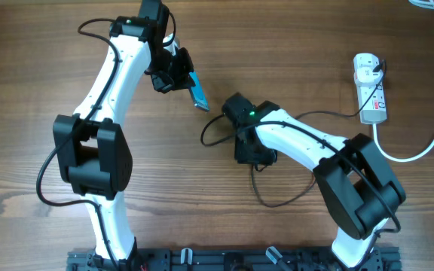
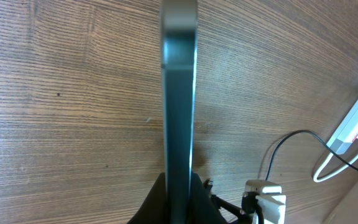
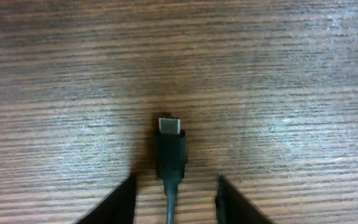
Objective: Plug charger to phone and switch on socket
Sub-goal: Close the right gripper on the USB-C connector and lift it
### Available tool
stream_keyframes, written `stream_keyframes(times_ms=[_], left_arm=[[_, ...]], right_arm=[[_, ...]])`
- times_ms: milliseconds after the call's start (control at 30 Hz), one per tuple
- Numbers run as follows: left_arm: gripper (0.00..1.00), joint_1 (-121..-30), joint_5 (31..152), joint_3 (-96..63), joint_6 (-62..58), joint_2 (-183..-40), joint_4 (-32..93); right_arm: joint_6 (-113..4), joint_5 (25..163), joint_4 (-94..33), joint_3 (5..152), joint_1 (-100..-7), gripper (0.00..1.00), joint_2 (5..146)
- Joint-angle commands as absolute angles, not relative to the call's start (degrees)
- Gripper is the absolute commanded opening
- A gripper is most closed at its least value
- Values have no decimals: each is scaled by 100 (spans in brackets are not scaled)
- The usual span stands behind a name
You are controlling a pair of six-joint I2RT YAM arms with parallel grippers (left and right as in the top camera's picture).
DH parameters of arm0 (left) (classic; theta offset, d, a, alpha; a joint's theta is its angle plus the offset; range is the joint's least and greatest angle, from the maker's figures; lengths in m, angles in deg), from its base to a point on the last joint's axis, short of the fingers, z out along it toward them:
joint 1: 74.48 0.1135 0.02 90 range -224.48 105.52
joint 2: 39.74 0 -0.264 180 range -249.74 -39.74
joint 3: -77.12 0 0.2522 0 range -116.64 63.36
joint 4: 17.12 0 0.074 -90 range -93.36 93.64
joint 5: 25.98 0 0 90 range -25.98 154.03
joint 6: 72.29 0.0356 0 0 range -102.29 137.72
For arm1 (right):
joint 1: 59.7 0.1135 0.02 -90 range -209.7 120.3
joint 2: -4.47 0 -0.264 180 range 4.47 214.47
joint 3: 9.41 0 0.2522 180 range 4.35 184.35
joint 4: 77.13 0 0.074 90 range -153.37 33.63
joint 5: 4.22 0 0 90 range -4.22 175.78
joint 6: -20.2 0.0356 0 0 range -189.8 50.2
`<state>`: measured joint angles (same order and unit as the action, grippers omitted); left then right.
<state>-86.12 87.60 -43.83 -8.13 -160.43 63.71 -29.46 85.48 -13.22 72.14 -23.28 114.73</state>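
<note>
My left gripper [image 1: 178, 75] is shut on the phone [image 1: 199, 93] and holds it above the table, turquoise face up. In the left wrist view the phone [image 2: 179, 93] shows edge-on, clamped between the fingers [image 2: 179, 202]. My right gripper [image 1: 251, 153] is open and low over the table. The charger's dark connector tip [image 3: 170, 144] lies flat between the open fingers [image 3: 174, 190], which do not touch it. The thin black cable [image 1: 336, 114] runs from the black plug in the white socket [image 1: 371, 89] at the right. The socket also shows in the left wrist view [image 2: 355, 124].
The socket's thick white cord [image 1: 428, 147] curves along the right edge of the table. Loops of the thin cable [image 1: 277, 202] lie around and below the right gripper. The right arm's wrist [image 2: 265, 200] shows close beside the phone in the left wrist view.
</note>
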Motion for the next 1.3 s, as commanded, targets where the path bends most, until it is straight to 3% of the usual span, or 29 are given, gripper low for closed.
stream_keyframes(times_ms=[0,300,433,1167,1267], left_arm=[[4,-8620,8775,-4432,-846,-15826,6360],[4,-8620,8777,-4432,-846,-15826,6360],[4,-8620,8775,-4432,-846,-15826,6376],[4,-8620,8775,-4432,-846,-15826,6378],[4,-8620,8777,-4432,-846,-15826,6380]], right_arm=[[-2935,8435,-1314,7140,-2391,32,11763],[-2999,8478,-1296,7140,-2391,26,11763],[-3080,8561,-1303,7140,-2394,19,11763],[-3082,8577,-1298,7140,-2396,11,11763],[-3084,8581,-1300,7140,-2396,4,11763]])
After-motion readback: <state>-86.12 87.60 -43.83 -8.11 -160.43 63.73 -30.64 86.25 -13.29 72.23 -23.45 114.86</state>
